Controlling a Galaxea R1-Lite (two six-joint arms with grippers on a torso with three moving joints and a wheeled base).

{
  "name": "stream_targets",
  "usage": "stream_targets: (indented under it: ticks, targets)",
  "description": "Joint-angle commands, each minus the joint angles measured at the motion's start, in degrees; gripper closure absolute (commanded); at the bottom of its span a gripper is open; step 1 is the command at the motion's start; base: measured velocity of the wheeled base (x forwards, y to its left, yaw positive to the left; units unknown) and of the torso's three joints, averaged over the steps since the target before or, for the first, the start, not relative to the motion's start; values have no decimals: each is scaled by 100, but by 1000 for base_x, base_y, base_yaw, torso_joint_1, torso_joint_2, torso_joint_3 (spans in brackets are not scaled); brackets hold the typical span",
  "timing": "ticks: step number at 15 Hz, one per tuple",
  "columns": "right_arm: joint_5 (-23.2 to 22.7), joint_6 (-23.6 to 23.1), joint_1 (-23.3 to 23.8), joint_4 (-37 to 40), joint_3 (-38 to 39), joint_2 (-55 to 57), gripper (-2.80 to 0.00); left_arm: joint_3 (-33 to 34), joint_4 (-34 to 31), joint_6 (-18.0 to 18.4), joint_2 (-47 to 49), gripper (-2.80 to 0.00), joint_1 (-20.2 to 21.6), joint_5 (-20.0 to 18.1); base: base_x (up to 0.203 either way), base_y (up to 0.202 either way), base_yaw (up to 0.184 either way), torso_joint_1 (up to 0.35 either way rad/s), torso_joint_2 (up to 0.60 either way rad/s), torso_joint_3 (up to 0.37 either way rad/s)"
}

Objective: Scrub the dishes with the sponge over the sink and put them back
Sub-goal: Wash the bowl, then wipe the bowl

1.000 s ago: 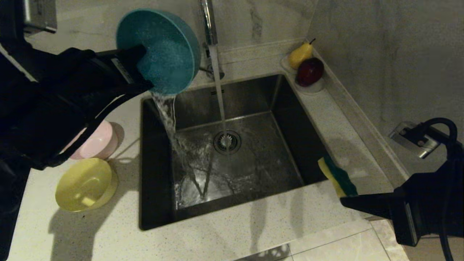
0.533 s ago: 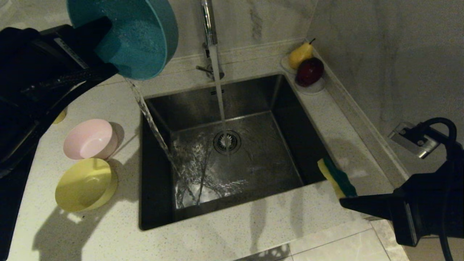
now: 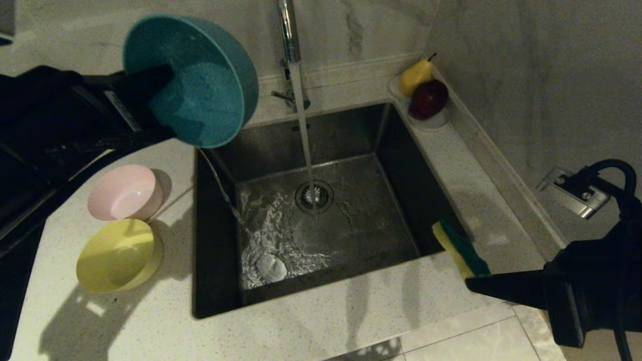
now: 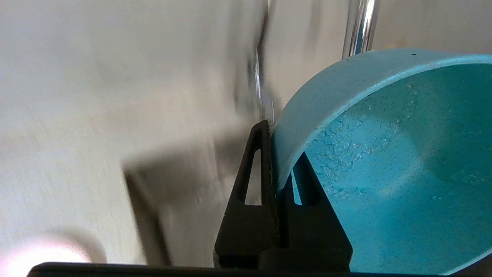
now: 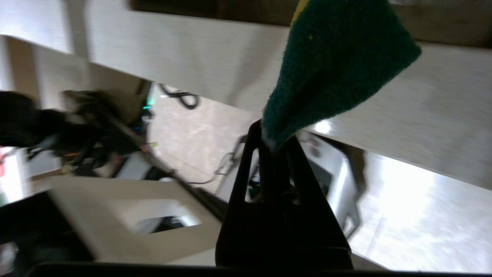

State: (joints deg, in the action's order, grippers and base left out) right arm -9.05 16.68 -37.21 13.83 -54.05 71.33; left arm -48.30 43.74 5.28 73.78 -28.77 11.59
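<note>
Gripping the rim of the blue bowl (image 3: 200, 82), the left gripper (image 3: 158, 95) has its jaws pinched shut on the bowl's wall, one finger inside and one outside, as the left wrist view shows at the bowl (image 4: 384, 161) edge. The bowl hangs in the air above the back left corner of the sink (image 3: 220, 240), tipped steeply on its side so that its open mouth faces out toward the camera and to the left. Its inside looks matte and speckled with small beads of water, and a thin stream of water (image 3: 218, 188) falls from its lowest edge into the basin.

The tap (image 3: 287, 30) stands behind the sink and runs, its stream landing on the round drain (image 3: 314, 196) in the middle of the wet steel floor.

The pink bowl (image 3: 125, 193) and the yellow bowl (image 3: 118, 255) sit on the counter (image 3: 326, 321) left of the sink, both mouth up, the pink one farther back, the two just beside each other.

At the right, the right gripper (image 3: 474, 281) is clamped shut on one end of the sponge (image 3: 459, 248). The sponge is thin, dark green on one face and yellow on the other, and its long axis slants up and away from the fingers toward the sink's front right corner, over the counter edge there. In the right wrist view the sponge (image 5: 334, 61) shows its green face, fanning wider away from the fingers.

A yellow pear (image 3: 415, 75) and a dark red apple (image 3: 429, 99) rest on small white saucers at the back right of the counter.
</note>
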Motion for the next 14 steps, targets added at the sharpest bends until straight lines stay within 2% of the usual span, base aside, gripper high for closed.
stream_targets:
  ticks: [1, 4, 6, 9, 11, 14]
  targets:
    - [-57, 135, -236, 93, -238, -5, 0, -463, -1857, -390, -46, 0, -64, -8, 0, 0, 0, 0, 0, 0]
    - [-301, 333, -446, 539, -916, 133, 0, -1149, -3703, -879, 30, 0, -636, -34, 0, 0, 0, 0, 0, 0]
    - [-614, 562, -476, 869, -1481, 307, 0, -1354, -4076, -1290, 303, 0, -1009, 14, 0, 0, 0, 0, 0, 0]
    - [-860, 849, -479, 1250, -2242, 596, 0, -1320, -4096, -1455, 788, 0, -1294, 175, 0, 0, 0, 0, 0, 0]
    - [-1119, 1022, -476, 1530, -2725, 706, 0, -1369, -3901, -1629, 1244, 0, -1468, 542, 0, 0, 0, 0, 0, 0]
    - [-1531, 1136, -480, 2048, -3359, 847, 0, -1465, -3091, -1705, 1821, 0, -1738, 1216, 0, 0, 0, 0, 0, 0]
